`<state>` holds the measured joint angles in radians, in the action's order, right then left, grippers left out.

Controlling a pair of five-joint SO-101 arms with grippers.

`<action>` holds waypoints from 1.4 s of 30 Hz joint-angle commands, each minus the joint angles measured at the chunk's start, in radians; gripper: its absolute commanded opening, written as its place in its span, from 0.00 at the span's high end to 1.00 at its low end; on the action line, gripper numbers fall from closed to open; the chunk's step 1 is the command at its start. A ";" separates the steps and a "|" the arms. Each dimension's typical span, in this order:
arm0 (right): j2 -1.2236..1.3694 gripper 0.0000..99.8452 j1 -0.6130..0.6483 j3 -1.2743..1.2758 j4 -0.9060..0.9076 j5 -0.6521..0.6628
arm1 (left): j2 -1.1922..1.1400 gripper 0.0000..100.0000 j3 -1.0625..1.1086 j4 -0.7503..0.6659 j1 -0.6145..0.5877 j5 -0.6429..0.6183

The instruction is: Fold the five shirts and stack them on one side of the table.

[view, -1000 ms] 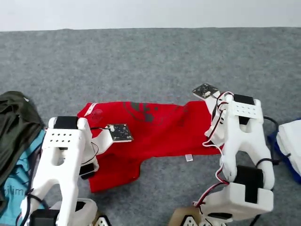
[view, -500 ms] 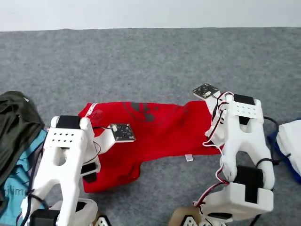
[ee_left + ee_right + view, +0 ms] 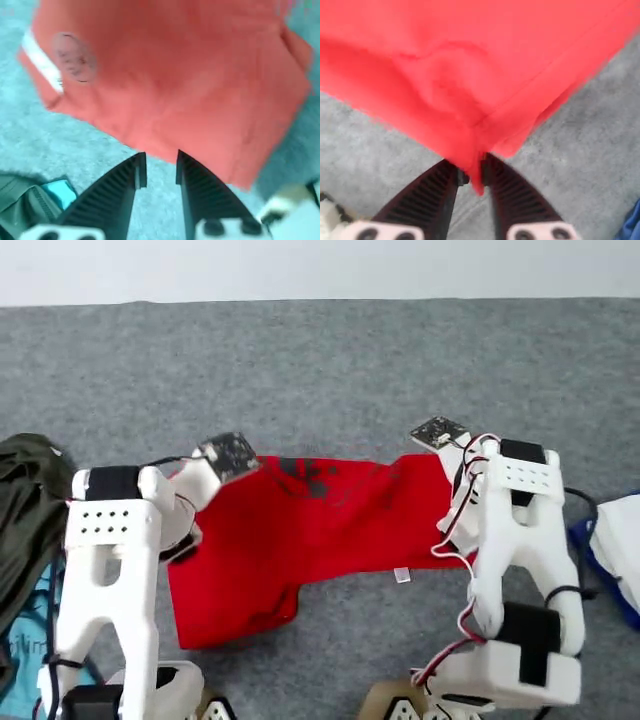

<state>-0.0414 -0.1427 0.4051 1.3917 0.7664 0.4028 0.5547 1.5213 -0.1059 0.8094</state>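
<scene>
your right gripper (image 3: 472, 172) is opening on a bunched fold of the red shirt (image 3: 320, 525), with cloth still between its two fingers, at the end of the shirt nearest the right edge of the tabletop (image 3: 330, 360). your left gripper (image 3: 160, 156) has its fingers a narrow gap apart and nothing between them. it hangs over the grey surface just off the shirt's opposite end, the end that carries the white collar strip (image 3: 42, 62). the shirt itself lies mostly flat across the near half of the tabletop, between your two arms, with one lobe reaching toward the near edge beside the left arm and a small white tag (image 3: 401, 575) on its near hem. judge it as light, soft and limp: it will sag and fold wherever it is unsupported, and the rough grey surface will likely drag on it rather than let it slide. so take it by an edge, not the middle. a hem, seam or shoulder corner at the left end would give you a firmer bite, and a hold to match one at the right end so the cloth can be drawn taut. close on every layer there, since a single thin layer may slip out. at the left edge a dark green garment (image 3: 30, 490) is heaped over a teal garment (image 3: 30, 625), apparently unfolded. at the right edge sits blue and white cloth (image 3: 615, 540), possibly the stack.
</scene>
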 commanded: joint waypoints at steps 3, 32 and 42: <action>-0.159 0.77 -0.010 -0.114 0.068 -0.106 | 0.020 0.89 -0.027 -0.126 -0.005 -0.173; 0.374 0.99 0.096 -0.414 -0.389 -0.235 | -0.247 0.97 0.047 -0.683 0.063 -0.672; 0.521 0.99 0.096 -0.542 -0.352 -0.235 | -0.660 1.00 -0.360 -0.377 0.058 -0.671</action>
<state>0.4757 -0.0552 -0.0767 1.0357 0.5393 -0.1818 0.3153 1.0625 -0.0491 0.1435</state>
